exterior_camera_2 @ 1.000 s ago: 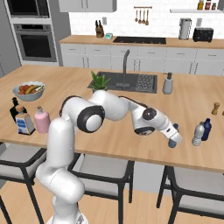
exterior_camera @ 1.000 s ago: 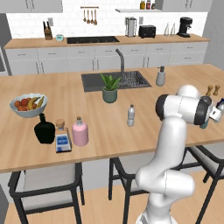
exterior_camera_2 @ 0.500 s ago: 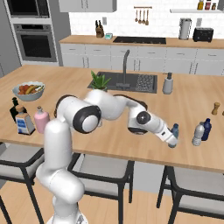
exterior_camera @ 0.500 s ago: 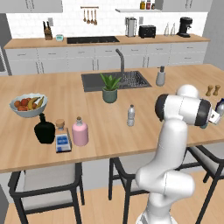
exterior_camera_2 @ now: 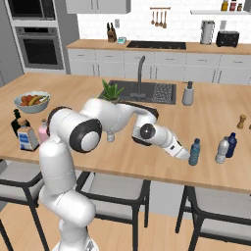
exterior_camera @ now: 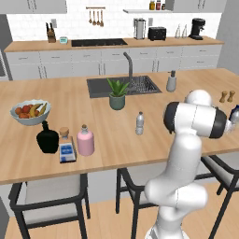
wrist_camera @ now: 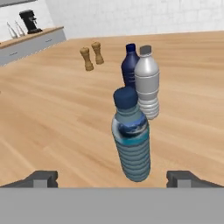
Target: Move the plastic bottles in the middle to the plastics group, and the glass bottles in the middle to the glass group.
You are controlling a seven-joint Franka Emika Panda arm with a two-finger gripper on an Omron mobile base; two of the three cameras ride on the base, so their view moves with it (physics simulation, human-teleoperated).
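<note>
The pincer point(wrist_camera: 112, 178) is wide open and holds nothing. A teal-blue bottle point(wrist_camera: 131, 139) stands upright on the counter point(wrist_camera: 52, 118), just in front of it. Close behind stand a grey-white bottle point(wrist_camera: 147, 83) and a dark blue bottle point(wrist_camera: 129, 65). 2 brown shakers point(wrist_camera: 92, 55) stand farther back.

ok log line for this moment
gripper: open, behind teal bottle | bottle: upright on counter, unheld | grey bottle, dark blue bottle: beyond

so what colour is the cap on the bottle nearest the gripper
Dark blue, on the teal bottle standing just beyond the open fingers; the hand view shows it best.
</note>
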